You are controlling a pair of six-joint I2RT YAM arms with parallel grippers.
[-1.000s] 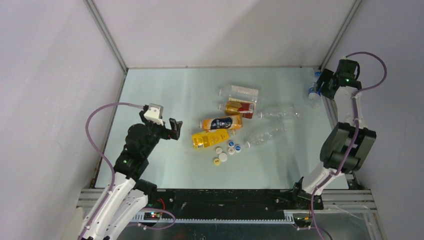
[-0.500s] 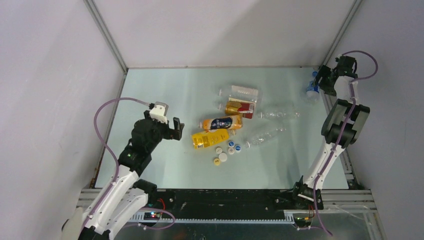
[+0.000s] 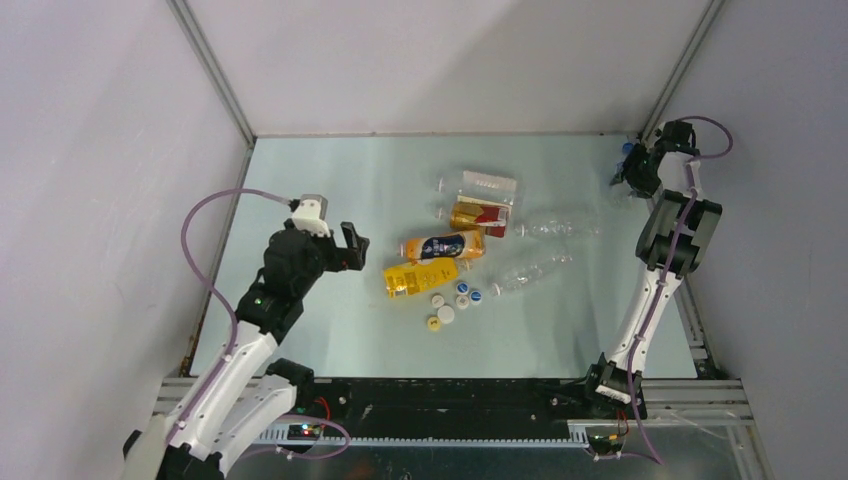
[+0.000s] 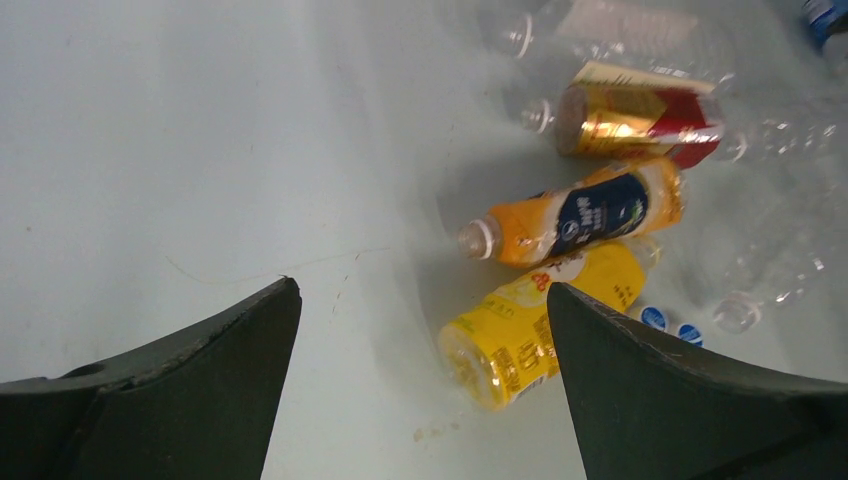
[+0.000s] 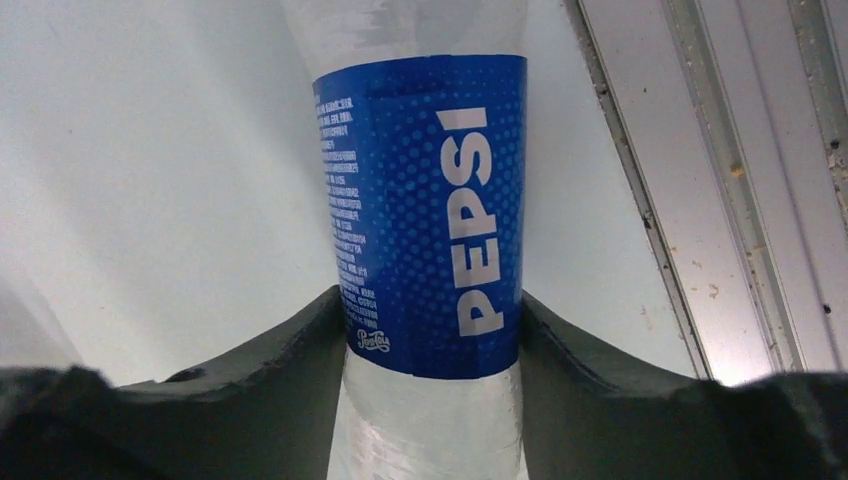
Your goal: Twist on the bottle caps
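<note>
– Where is the right gripper (image 5: pixel 430 310) now?

– In the far right corner of the worktop (image 3: pixel 330 180), right beside the metal rail (image 5: pixel 700 200). Its fingers are clamped on either side of the clear bottle with the blue label (image 5: pixel 420 180), pressing at the label's lower edge. I can't see the neck from here, so I can't tell whether it wears a cap.

– And the left gripper (image 4: pixel 422 290)?

– Spread wide with nothing in it, hanging above the worktop just left of the pile. The yellow bottle (image 4: pixel 540 320) and the orange bottle (image 4: pixel 580 215) lie on their sides ahead of it, with the gold-and-red bottle (image 4: pixel 635 120) behind them.

– The caps?

– A little cluster of loose caps (image 3: pixel 452 300) lies on the worktop just on the near side of the yellow bottle, well apart from the held bottle.

– So what makes this go well?

– I'd say the held bottle should come toward the middle, neck up and steady, without squeezing the thin wall out of round. The left gripper should close down narrow and take one cap by its rim. Then it should set the cap square on the thread before turning, because a tilted cap will cross-thread or skid off.
</note>
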